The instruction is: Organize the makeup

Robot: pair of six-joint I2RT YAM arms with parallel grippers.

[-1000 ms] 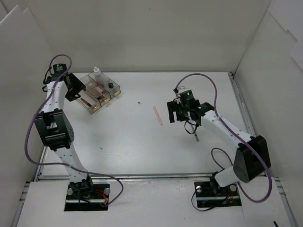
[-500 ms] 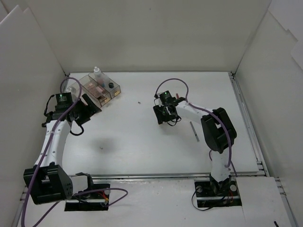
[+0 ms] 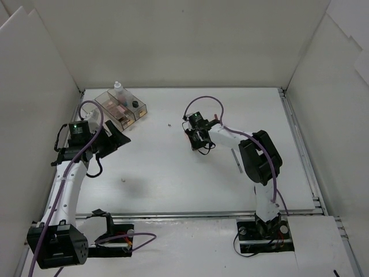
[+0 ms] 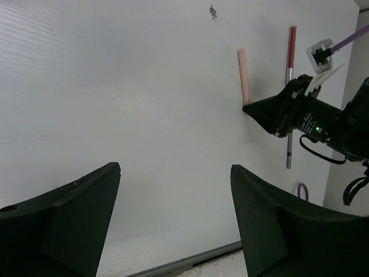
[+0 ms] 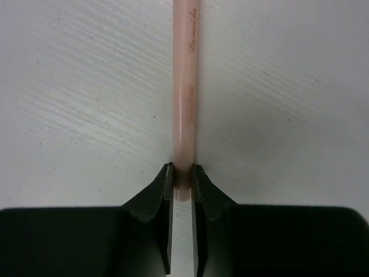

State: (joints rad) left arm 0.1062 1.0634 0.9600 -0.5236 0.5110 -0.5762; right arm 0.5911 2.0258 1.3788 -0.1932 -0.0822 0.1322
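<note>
- The left arm is higher than a second ago. Its left gripper (image 3: 117,140) has swung away from the clear box (image 3: 122,109) toward the middle of the table (image 3: 161,179). The jaws gape wide with nothing between them.
- The right arm has moved down and sideways. Its right gripper (image 5: 183,168) sits low at the table's centre, clamped on the near end of the pink pencil (image 5: 185,86). The pencil lies flat and points straight away from the jaws.
- From above, that gripper now hides the pink pencil, which showed plainly a second ago.
- The clear box stands at the far left. Brownish-pink makeup fills its compartments, and a white bottle (image 3: 118,89) stands at its far corner.
- A red-and-grey pencil (image 4: 291,55) lies nearly parallel to the pink one, just beyond the right gripper.
- A dark speck (image 3: 168,123) lies between the box and the right gripper.
</note>
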